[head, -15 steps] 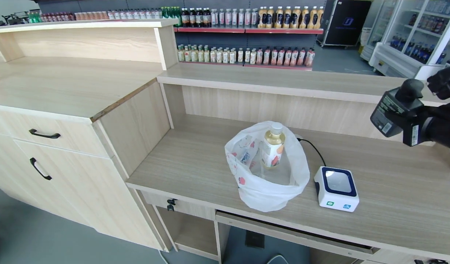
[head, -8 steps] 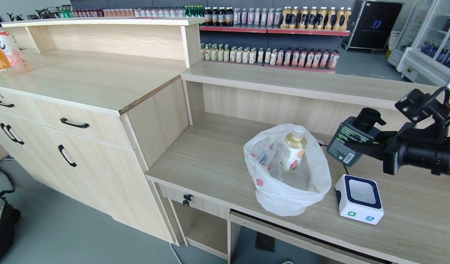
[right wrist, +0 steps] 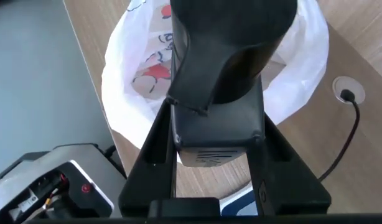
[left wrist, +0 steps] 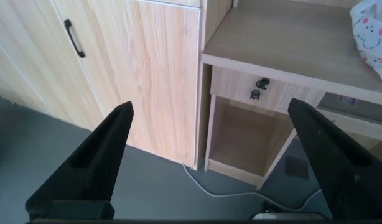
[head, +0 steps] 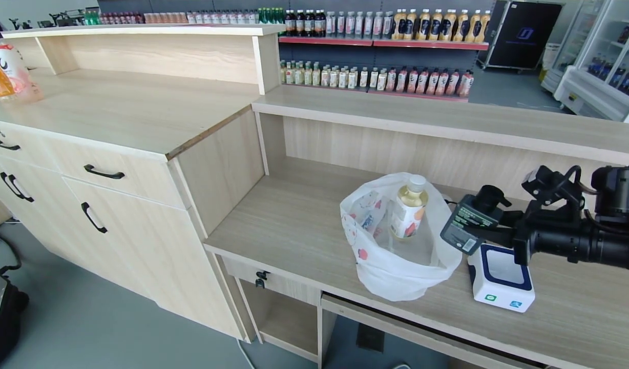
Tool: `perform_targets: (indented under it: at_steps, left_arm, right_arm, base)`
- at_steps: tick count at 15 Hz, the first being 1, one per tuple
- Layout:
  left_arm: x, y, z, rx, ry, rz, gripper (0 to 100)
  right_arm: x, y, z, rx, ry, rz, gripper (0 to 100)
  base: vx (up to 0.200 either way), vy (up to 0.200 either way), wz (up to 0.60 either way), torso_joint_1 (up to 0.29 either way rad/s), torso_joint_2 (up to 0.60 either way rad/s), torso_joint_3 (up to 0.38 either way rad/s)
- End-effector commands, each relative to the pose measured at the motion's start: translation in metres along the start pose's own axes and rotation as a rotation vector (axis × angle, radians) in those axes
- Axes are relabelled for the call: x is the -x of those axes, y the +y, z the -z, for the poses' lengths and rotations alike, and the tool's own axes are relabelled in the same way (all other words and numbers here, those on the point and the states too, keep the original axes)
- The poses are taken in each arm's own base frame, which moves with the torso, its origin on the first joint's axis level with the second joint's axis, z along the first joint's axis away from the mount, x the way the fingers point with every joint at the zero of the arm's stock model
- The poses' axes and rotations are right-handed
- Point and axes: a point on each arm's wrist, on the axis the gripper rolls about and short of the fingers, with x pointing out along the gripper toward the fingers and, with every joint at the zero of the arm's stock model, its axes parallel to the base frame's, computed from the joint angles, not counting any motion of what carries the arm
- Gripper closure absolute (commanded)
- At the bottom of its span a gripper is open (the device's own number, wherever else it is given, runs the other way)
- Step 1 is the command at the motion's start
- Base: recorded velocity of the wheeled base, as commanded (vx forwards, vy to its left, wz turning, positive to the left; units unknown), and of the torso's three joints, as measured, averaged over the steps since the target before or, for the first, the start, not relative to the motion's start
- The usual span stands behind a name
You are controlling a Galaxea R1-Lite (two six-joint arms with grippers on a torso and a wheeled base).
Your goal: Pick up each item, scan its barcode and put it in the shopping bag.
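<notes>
A dark bottle (head: pixel 467 225) is clamped by the right claw (head: pixel 501 231) between scanner (head: pixel 503 287) and shopping bag (head: pixel 391 274), wherein a drink (head: pixel 409 211) stands; the left claw (left wrist: pixel 211 107) is spread wide.

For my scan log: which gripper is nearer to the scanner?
Right. The right gripper holds a dark bottle close above the scanner; the left gripper hangs low before the cabinet.

Right gripper (head: pixel 487 227) has lowered the dark bottle (head: pixel 464 229) to just above the scanner (head: pixel 503 289)

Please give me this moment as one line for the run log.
right gripper: shut on dark bottle, over scanner edge | bag: one drink bottle inside | left gripper: open, low beside counter
</notes>
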Motion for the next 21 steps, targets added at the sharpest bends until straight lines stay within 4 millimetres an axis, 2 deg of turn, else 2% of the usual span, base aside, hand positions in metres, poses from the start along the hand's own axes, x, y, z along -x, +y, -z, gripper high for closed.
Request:
perform_targets:
  at_steps: [1, 6, 9, 13, 18, 21]
  left_arm:
    - [0.000, 0.000, 0.000, 0.000, 0.000, 0.000, 0]
    - [0.000, 0.000, 0.000, 0.000, 0.000, 0.000, 0]
    - [0.000, 0.000, 0.000, 0.000, 0.000, 0.000, 0]
    - [0.000, 0.000, 0.000, 0.000, 0.000, 0.000, 0]
    - [0.000, 0.000, 0.000, 0.000, 0.000, 0.000, 0]
    - [0.000, 0.000, 0.000, 0.000, -0.002, 0.000, 0]
  right_arm:
    - [-0.019, -0.006, 0.025, -0.013, 0.021, -0.058, 100]
    - [-0.035, -0.006, 0.049, 0.036, 0.028, -0.147, 100]
    - [-0.045, -0.012, 0.052, 0.036, 0.022, -0.160, 100]
    - [-0.062, -0.014, 0.040, 0.084, -0.029, -0.183, 100]
    - [-0.078, -0.014, 0.059, 0.079, -0.022, -0.199, 100]
    - [-0.091, -0.021, 0.068, 0.093, -0.036, -0.192, 100]
  base:
    - [0.000, 0.000, 0.00, 0.000, 0.00, 0.000]
    - [0.000, 0.000, 0.00, 0.000, 0.00, 0.000]
    - [0.000, 0.000, 0.00, 0.000, 0.00, 0.000]
    - [0.000, 0.000, 0.00, 0.000, 0.00, 0.000]
    - [0.000, 0.000, 0.00, 0.000, 0.00, 0.000]
    - [0.000, 0.000, 0.00, 0.000, 0.00, 0.000]
